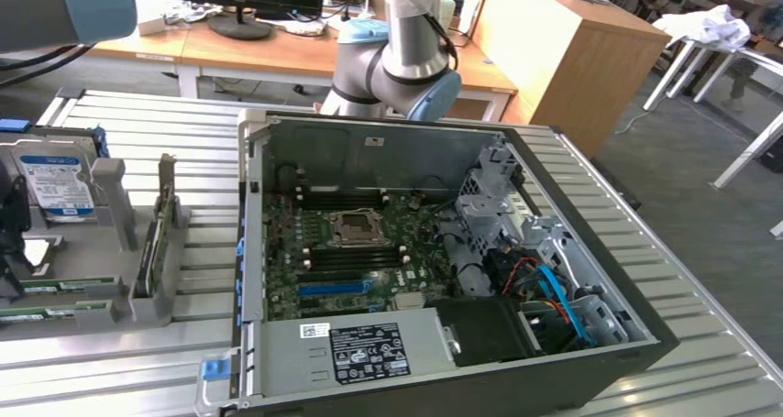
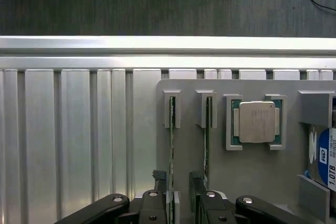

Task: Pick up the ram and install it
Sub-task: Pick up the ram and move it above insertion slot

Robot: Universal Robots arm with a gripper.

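Observation:
Two green ram sticks stand on edge in slots of a grey holder plate [image 2: 247,177]. My gripper [image 2: 177,179] hangs open over them. One ram stick [image 2: 171,145] runs between the fingertips [image 2: 159,178], close to one of them. The other stick [image 2: 206,140] lies just outside the second finger. In the exterior view both sticks [image 1: 43,287] sit at the far left on the holder [image 1: 92,279], beside the open computer case [image 1: 257,252] with its motherboard [image 1: 355,252].
A processor chip [image 2: 256,121] and a blue-white labelled hard drive [image 2: 325,156] sit on the holder next to the sticks. Another green board [image 1: 153,243] stands on edge nearer the case. The ribbed metal table [image 2: 68,140] carries everything. The arm's base [image 1: 398,64] rises behind the case.

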